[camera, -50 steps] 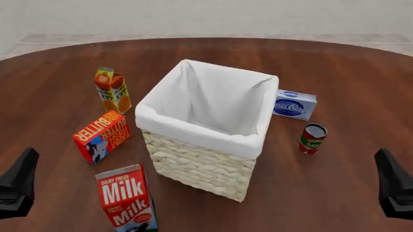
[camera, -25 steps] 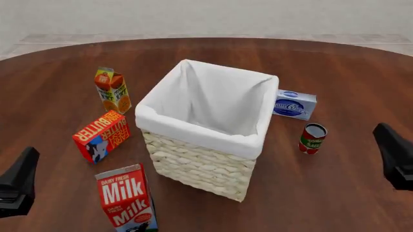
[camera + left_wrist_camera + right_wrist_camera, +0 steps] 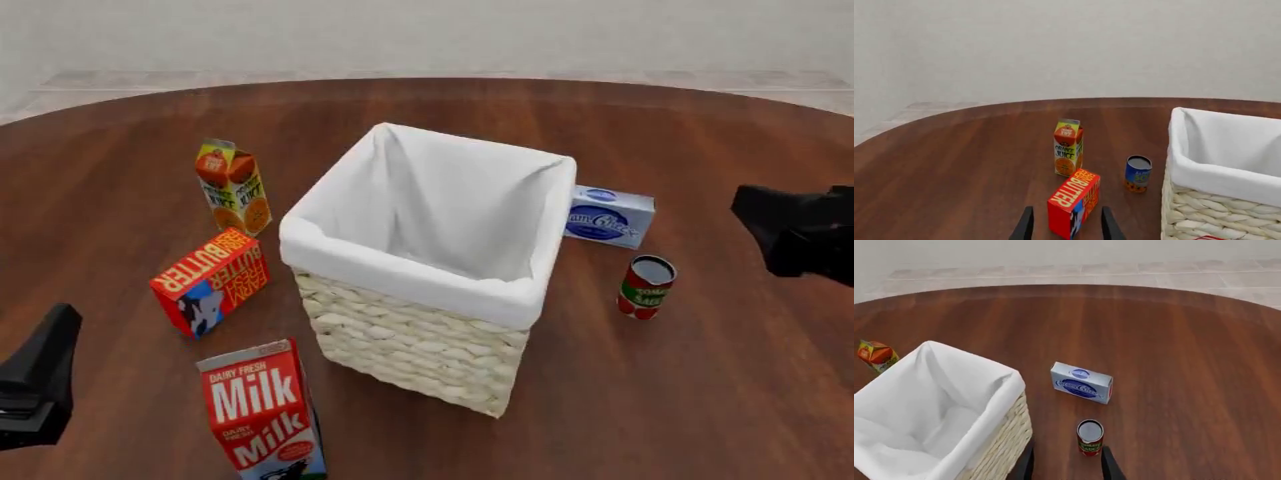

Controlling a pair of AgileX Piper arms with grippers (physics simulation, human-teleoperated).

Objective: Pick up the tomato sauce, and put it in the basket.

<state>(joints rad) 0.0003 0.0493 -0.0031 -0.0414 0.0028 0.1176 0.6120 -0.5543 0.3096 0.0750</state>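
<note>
The tomato sauce is a small red can with a green-and-white label, upright on the table to the right of the basket. The cloth-lined basket is the biggest thing here and holds nothing. My right gripper hovers further right than the can and above it. In the right wrist view its fingers stand open, with the tomato sauce below and just beyond them, beside the basket. My left gripper sits low at the front left, open and holding nothing.
A blue-and-white box lies behind the can against the basket's right side. The butter box, orange juice carton and milk carton stand left of the basket. A blue can shows in the left wrist view.
My right arm has lifted from the front right edge and moved forward and inward, level with the can's far side. The left arm and all objects stayed put.
</note>
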